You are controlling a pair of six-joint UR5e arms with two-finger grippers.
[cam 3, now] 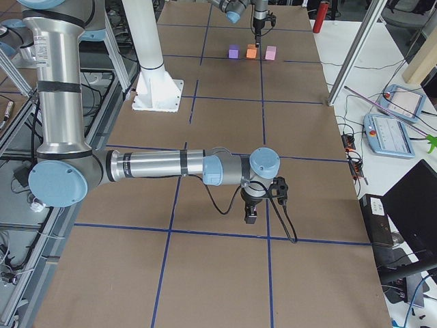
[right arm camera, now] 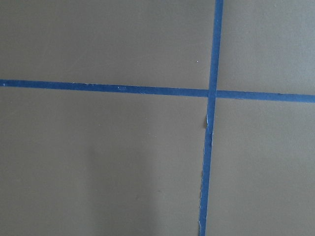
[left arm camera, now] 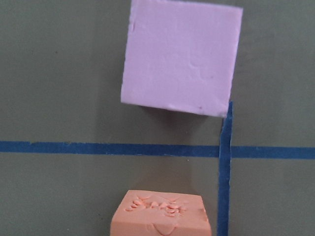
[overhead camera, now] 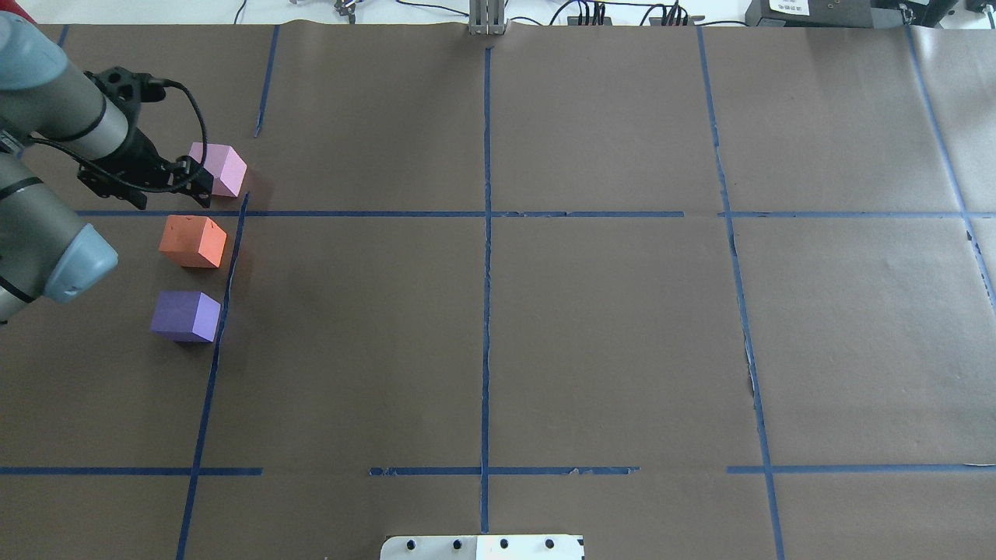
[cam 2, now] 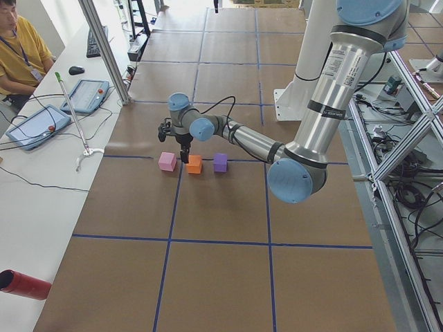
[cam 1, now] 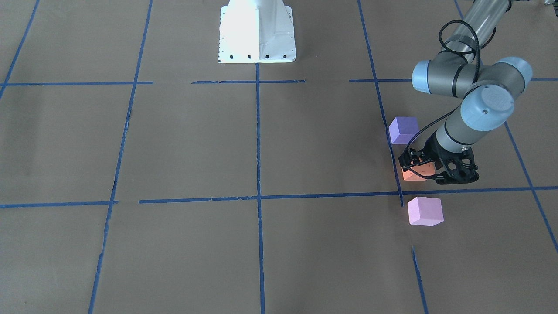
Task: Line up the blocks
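Three blocks stand in a row beside a blue tape line on the robot's left. The pink-lilac block (overhead camera: pixel 220 169) is farthest from the robot, the orange block (overhead camera: pixel 193 241) is in the middle and the violet-purple block (overhead camera: pixel 185 315) is nearest. My left gripper (cam 1: pixel 431 171) hangs just above the orange block (cam 1: pixel 412 174), looks open and holds nothing. The left wrist view shows the orange block (left arm camera: pixel 162 216) below the pink-lilac block (left arm camera: pixel 181 56), with no fingers in sight. My right gripper (cam 3: pixel 251 215) shows only in the exterior right view, low over bare paper. I cannot tell whether it is open or shut.
Brown paper with a grid of blue tape lines (overhead camera: pixel 486 272) covers the table. The robot's white base (cam 1: pixel 257 32) stands at the middle of its edge. An operator (cam 2: pixel 17 48) sits at a side table with tablets. A red cylinder (cam 2: pixel 24 285) lies there.
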